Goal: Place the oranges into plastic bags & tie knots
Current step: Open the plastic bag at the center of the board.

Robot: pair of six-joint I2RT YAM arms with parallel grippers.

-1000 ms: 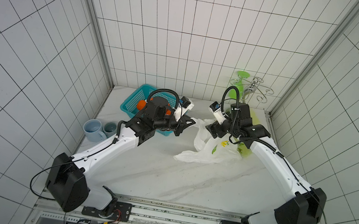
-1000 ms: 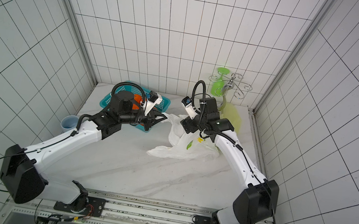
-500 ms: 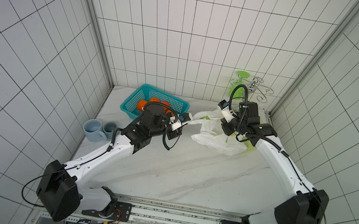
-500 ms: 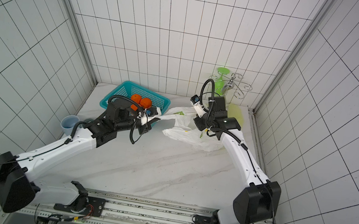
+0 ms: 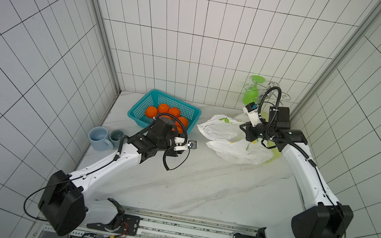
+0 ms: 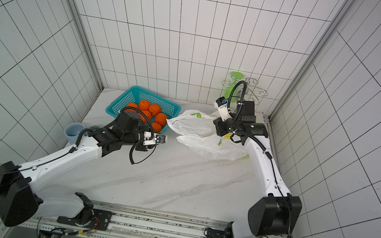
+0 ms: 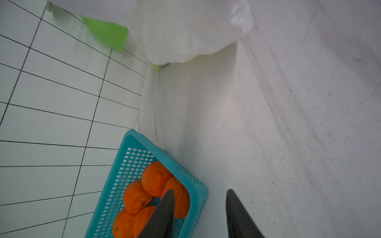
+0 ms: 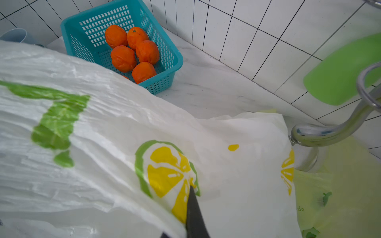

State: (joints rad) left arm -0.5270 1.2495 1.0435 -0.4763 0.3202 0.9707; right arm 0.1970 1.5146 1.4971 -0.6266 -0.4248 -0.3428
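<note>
Withdrawn from the lemon-printed white plastic bag [image 8: 123, 134] clamped by the closed right gripper [image 8: 190, 192], the half-open, empty left gripper [image 7: 199, 191] has the small round oranges [image 7: 154, 179] just far-left.

White tiles with dark grout cover the back wall [image 5: 197, 46] and 2 side walls [image 5: 10, 53], which meet at grey metal corner strips [image 5: 100, 24]. The tabletop [image 5: 211, 189] is white marble with faint grey veins, softly and evenly lit. A metal rail [image 5: 190, 233] runs along its near edge.
</note>
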